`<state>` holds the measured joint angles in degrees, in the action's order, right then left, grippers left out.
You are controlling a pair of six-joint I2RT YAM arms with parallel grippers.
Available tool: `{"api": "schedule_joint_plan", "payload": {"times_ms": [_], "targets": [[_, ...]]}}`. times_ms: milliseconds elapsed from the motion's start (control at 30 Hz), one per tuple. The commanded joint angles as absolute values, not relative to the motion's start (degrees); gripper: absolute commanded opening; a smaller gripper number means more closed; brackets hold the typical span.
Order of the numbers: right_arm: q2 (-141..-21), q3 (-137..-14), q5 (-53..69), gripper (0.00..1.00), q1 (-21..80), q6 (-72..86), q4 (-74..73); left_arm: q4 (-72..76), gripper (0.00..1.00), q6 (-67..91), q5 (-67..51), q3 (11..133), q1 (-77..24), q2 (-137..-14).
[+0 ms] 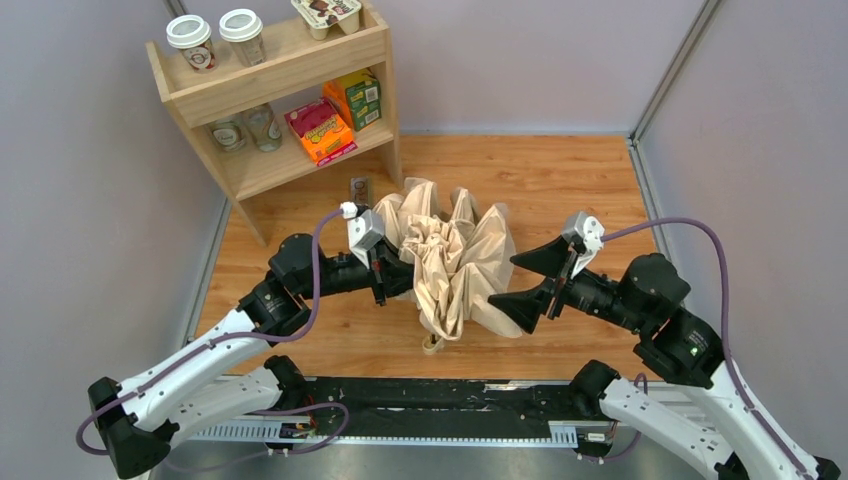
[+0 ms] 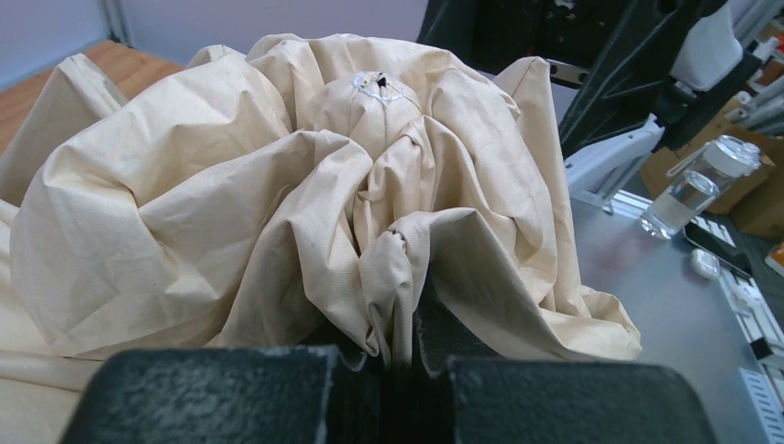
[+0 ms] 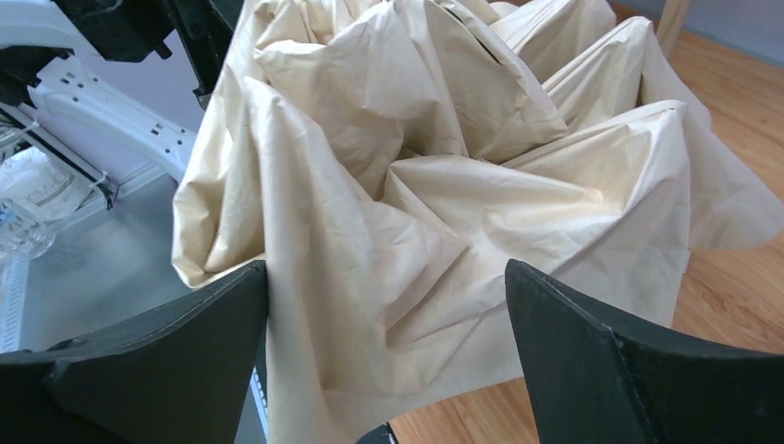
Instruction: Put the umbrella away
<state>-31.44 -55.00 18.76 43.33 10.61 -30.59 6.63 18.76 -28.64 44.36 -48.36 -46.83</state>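
The pale beige-tan fabric folding umbrella point(image 1: 455, 262) hangs collapsed but unrolled in the air, well above the middle of the light wooden table point(image 1: 560, 175). Its canopy is puffed into loose, crumpled pleats that fan out toward 12 o'clock and gather to a narrow end at 6 o'clock, nearest the arms' bases. Shaft and handle are buried in the cloth. A small pale loop at that 6 o'clock end may be the strap, but it is too small to tell.

At the bundle's 9 o'clock side the black left gripper point(image 1: 383, 272) is clamped tight on a pinched fold of canopy, which its wrist view shows squeezed between the two pads. It seems to serve as an anchor, so the slack fabric cannot slide or turn while the other arm works.

At 3 o'clock the black right gripper point(image 1: 528, 282) has its jaws spread wide and holds nothing. Its fingers bracket the outer pleats, one toward 2 o'clock and one toward 4 o'clock. Whether they brush the cloth cannot be told. That placement looks meant for gathering the pleats inward. The umbrella thus sits between the two grippers, held at one side only.

Further out, at 11 o'clock, a light wooden two-tier shelf point(image 1: 290, 60) carries lidded paper cups point(image 1: 190, 40) and bright boxes point(image 1: 335, 120).
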Motion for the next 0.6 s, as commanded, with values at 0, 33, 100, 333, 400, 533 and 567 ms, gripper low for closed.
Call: {"api": "schedule_joint_plan", "payload": {"times_ms": [0, 33, 100, 333, 400, 533, 567], "targets": [[-34.2, -53.7, 24.0, 1.0, 43.4, 7.7, -30.3, 18.1, 0.0, 21.3, -36.8, 44.2, -48.4, -46.2], [-34.4, -53.4, 25.7, 1.0, 43.3, 7.5, -29.3, 19.9, 0.0, 21.7, -38.2, 43.9, -48.3, -46.4], [-34.3, -51.6, 28.0, 1.0, 43.4, 7.8, -25.2, 23.1, 0.0, 23.5, -40.5, 43.2, -48.4, -46.8], [-37.3, -48.8, 32.9, 1.0, 43.5, 10.5, -11.6, 30.0, 0.0, 28.7, -48.2, 44.0, -48.4, -51.3], [-39.1, -49.0, 36.5, 1.0, 43.5, 11.6, -8.7, 32.2, 0.0, 30.3, -49.9, 44.0, -48.4, -52.6], [-41.0, -49.1, 39.5, 1.0, 43.4, 12.7, -4.1, 35.6, 0.0, 32.3, -52.5, 44.2, -48.4, -54.7], [-41.6, -49.1, 40.1, 1.0, 43.4, 12.7, -3.5, 36.1, 0.0, 33.1, -53.2, 44.3, -48.4, -55.4]]}}
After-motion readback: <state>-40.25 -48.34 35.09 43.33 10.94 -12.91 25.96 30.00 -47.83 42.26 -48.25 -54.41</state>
